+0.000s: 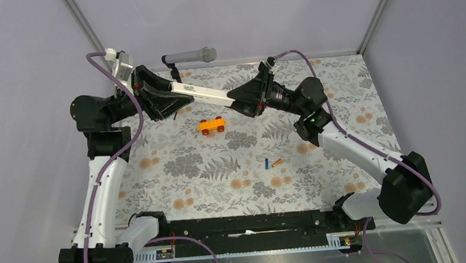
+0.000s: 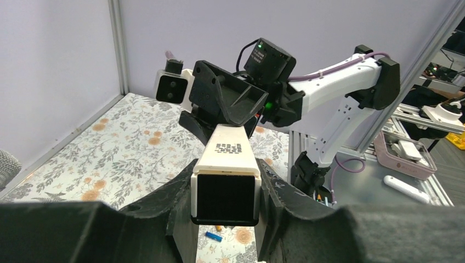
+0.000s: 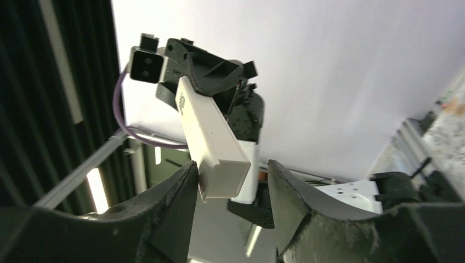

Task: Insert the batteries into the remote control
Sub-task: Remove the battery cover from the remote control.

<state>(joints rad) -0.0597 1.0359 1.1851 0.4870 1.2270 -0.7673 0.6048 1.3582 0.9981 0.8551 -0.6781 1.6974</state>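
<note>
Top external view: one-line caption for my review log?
Left tool holds the remote aloft, right tool around its other end; blue battery and orange battery lie on the table.

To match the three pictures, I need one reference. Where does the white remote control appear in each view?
Top external: remote control, upper middle, slanting down rightward.
Left wrist: remote control, lower centre, pointing away.
Right wrist: remote control, centre-left, slanting up.
Shared landmark: its black printed label.

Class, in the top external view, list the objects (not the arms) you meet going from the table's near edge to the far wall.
Blue battery and orange battery, level with each other → toy car → remote control → microphone.
</note>
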